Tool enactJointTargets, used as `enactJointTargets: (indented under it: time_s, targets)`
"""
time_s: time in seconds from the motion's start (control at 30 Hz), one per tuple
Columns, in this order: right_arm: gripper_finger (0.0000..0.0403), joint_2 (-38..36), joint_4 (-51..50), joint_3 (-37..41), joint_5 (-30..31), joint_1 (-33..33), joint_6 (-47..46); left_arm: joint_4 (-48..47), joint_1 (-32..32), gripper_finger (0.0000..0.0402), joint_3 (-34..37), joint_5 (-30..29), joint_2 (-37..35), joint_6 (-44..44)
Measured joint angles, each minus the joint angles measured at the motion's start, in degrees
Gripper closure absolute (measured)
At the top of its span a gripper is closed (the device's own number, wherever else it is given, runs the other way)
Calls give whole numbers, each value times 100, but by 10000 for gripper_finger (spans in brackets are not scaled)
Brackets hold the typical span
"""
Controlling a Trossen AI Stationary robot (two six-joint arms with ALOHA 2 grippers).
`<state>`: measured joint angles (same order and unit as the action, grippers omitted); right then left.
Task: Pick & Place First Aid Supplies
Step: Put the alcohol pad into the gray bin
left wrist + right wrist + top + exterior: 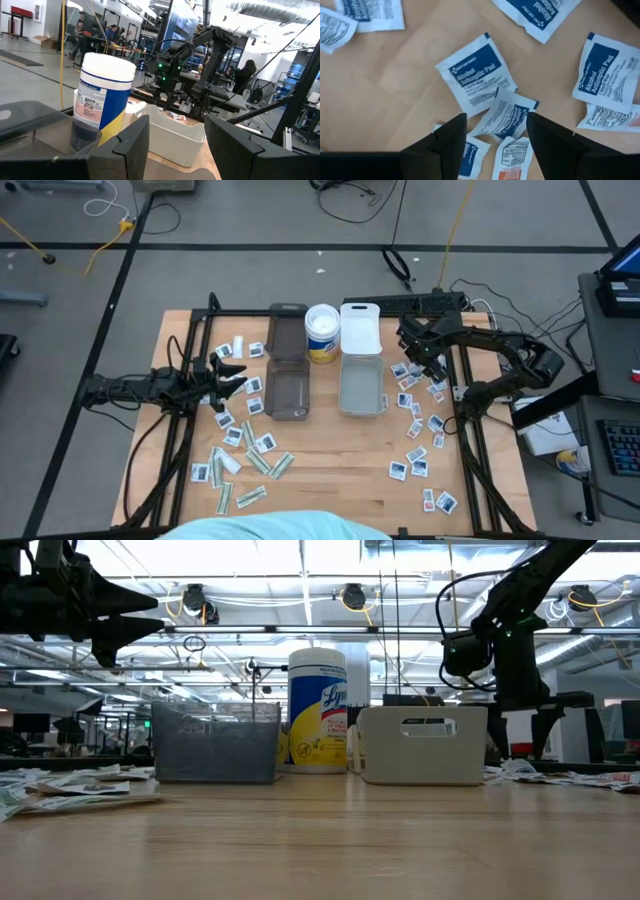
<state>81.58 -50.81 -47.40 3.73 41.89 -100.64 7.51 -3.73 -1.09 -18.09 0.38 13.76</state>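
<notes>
Our right tool (496,145) hangs with its fingers apart and nothing between them, pointing down over the packets (476,75) scattered on the right side of the surface (340,455). Its wrist view gives what no other view does: white squares with blue print, one reading "Alcohol Antiseptic Pad", lying flat at different angles, two of them overlapping right under the gap between the fingers. Being square, they have no long axis we can name.

Our left tool (177,145) is also parted and empty. In the high view it sits over the left scatter of packets (232,430), beside the dark bin (288,392). The low view shows it raised well above the surface. Its wrist view looks level across the bins and catches the right arm beyond them.

Only the high view shows the whole layout: dark bin left of centre, pale bin (361,385) right of it, a wipes canister (322,332) between them at the back, and each bin's lid lying behind it. The left scatter also holds narrow green-white strips (252,496), mostly lying at a slant near the front edge.

The surface is light wood, ringed by a black frame. Beyond it lie a grey floor with cables, a workshop with bright ceiling lights, and people far back.
</notes>
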Motion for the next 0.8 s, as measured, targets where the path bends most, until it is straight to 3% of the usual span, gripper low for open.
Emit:
enactJointTargets:
  time_s: [0.27,0.57,0.8]
  targets:
    - [229,204,85,2,-3,2,-142,1,0,206,-1,0,1,0]
    - [388,204,45,15,340,1,-37,2,0,206,-2,0,1,0]
    - [401,204,9,20,378,0,83,1,0,206,-2,-2,1,0]
